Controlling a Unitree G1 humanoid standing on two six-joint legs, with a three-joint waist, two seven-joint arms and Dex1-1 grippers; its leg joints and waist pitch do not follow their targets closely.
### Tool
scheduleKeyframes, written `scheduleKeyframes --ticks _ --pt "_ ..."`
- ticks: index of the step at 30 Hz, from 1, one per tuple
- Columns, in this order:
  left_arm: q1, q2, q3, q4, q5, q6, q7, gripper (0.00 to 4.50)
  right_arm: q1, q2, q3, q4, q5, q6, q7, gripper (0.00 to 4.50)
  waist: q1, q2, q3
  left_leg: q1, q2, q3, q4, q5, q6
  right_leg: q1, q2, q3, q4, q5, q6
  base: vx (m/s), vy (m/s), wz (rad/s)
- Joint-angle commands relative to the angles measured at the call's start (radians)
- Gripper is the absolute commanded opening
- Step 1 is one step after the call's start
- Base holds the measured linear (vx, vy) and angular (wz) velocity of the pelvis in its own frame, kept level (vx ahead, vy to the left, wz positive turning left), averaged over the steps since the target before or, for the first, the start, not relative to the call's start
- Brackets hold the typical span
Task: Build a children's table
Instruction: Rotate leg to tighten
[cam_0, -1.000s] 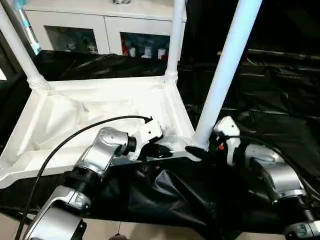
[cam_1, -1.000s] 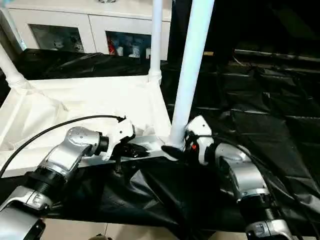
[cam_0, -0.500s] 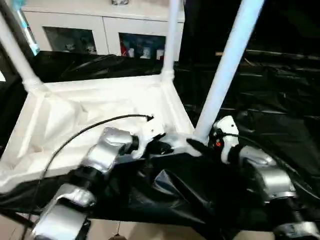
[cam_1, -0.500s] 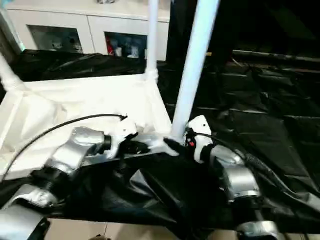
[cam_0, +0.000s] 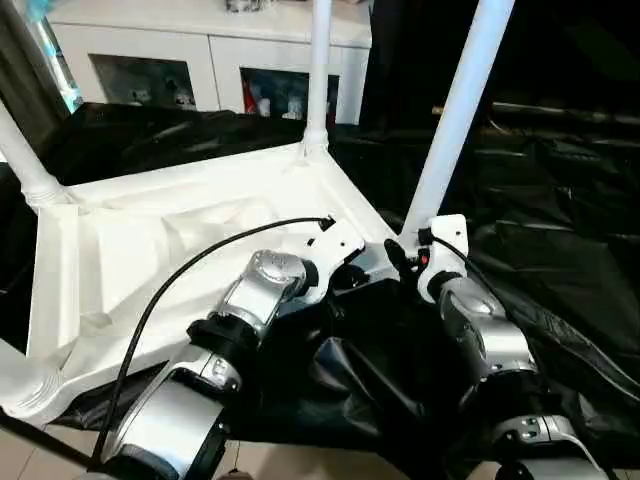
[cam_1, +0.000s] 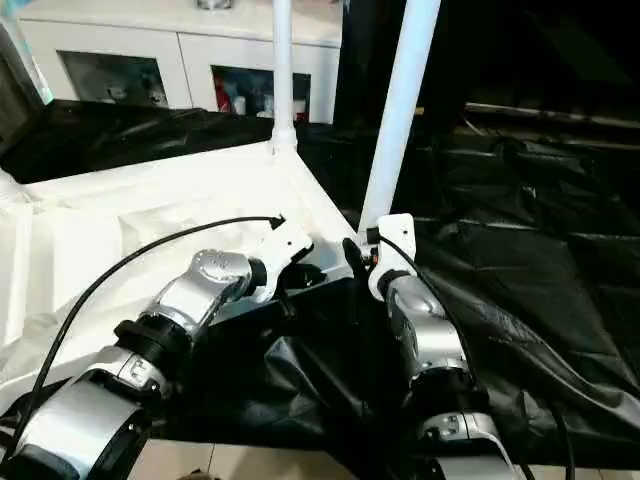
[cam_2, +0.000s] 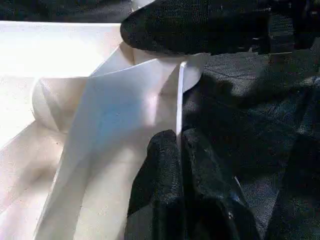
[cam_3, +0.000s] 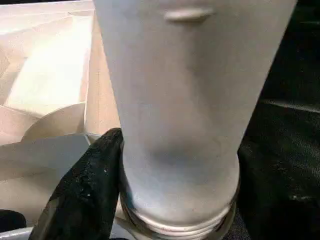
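Tabletop: you have the white tabletop (cam_0: 190, 250) lying upside down on the black sheeting (cam_0: 560, 250), its ribbed underside facing up and its near edge just in front of your two forearms.
Legs: four white legs stand in its corner sockets. You see the near-right leg (cam_0: 455, 115) rising steeply beside your right wrist, the far-right leg (cam_0: 318, 70) upright behind it, the far-left leg (cam_0: 25, 160) leaning outward, and the near-left leg (cam_0: 20, 385) at the lower left edge of the head view.
Left gripper: your left gripper (cam_2: 179, 150) is pinched closed on the thin near rim of the tabletop, close to the near-right corner; the wrist view shows a black finger on either side of the rim's edge.
Right gripper: your right gripper (cam_0: 398, 258) sits at the base of the near-right leg, just above its socket. In the wrist view one black finger (cam_3: 90, 185) lies against the side of the leg; the other finger is on the right side of the leg, dark against the black sheeting, so you cannot tell whether the leg is clamped or only bracketed.
Spacing: your two grippers are near each other at the same corner.
Background: a white cabinet (cam_0: 210, 50) with glass doors stands beyond the sheeting.
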Motion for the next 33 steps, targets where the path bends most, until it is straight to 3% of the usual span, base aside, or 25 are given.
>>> scheduleKeyframes --ticks 1,5,15,20,25,27,30,33 --pt "-0.02 -0.055 -0.019 0.02 -0.007 -0.019 0.032 0.0 -0.001 0.067 0.067 0.031 0.024 0.031 0.057 3.47 -0.002 -0.005 -0.052 0.009 0.008 0.005 -0.069 -0.269 0.005 0.033 -0.033 0.024 -0.083 -0.185 -0.169 0.0 0.0 0.0" --pt "-0.005 -0.022 -0.014 0.009 -0.012 -0.051 -0.022 0.0 -0.001 0.012 0.072 0.013 0.014 0.023 0.124 3.83 -0.003 -0.007 -0.051 0.007 0.008 0.006 -0.069 -0.268 0.012 0.035 -0.033 0.024 -0.083 -0.172 -0.171 0.0 0.0 0.0" --pt "0.065 0.083 -0.013 -0.092 -0.054 -0.096 -0.202 0.0 0.057 -0.181 0.115 -0.144 0.038 0.066 0.405 3.83 0.002 -0.009 -0.055 0.002 0.008 0.009 -0.058 -0.177 0.059 0.045 -0.032 0.023 -0.07 -0.041 -0.207 0.0 0.0 0.0" --pt "0.128 0.153 -0.032 -0.201 -0.095 -0.094 -0.36 0.0 0.089 -0.281 0.121 -0.21 0.073 0.084 0.567 3.83 0.002 -0.005 -0.054 0.006 0.012 0.011 -0.059 -0.198 0.064 0.04 -0.032 0.023 -0.069 -0.055 -0.232 0.0 0.0 0.0" --pt "0.146 0.171 -0.029 -0.231 -0.103 -0.086 -0.385 0.0 0.097 -0.306 0.132 -0.226 0.083 0.092 0.62 3.83 0.003 -0.007 -0.052 0.008 0.014 0.011 -0.062 -0.218 0.049 0.037 -0.033 0.024 -0.073 -0.108 -0.223 0.0 0.0 0.0" --pt "0.152 0.177 -0.027 -0.241 -0.104 -0.082 -0.391 0.0 0.099 -0.311 0.139 -0.228 0.083 0.093 0.63 3.83 0.003 -0.013 -0.053 0.006 0.013 0.012 -0.061 -0.209 0.05 0.038 -0.032 0.024 -0.071 -0.097 -0.221 0.0 0.0 0.0" --pt "0.162 0.187 -0.027 -0.262 -0.106 -0.07 -0.395 0.0 0.1 -0.315 0.149 -0.228 0.08 0.096 0.643 3.83 0.004 -0.012 -0.055 0.004 0.012 0.011 -0.059 -0.183 0.056 0.04 -0.033 0.023 -0.067 -0.07 -0.224 0.0 0.0 0.0" --pt "0.166 0.189 -0.022 -0.268 -0.102 -0.066 -0.395 0.0 0.102 -0.313 0.158 -0.227 0.078 0.098 0.651 3.55 0.003 -0.011 -0.055 0.005 0.012 0.013 -0.056 -0.169 0.062 0.039 -0.031 0.023 -0.065 -0.05 -0.23 0.0 0.0 0.0"
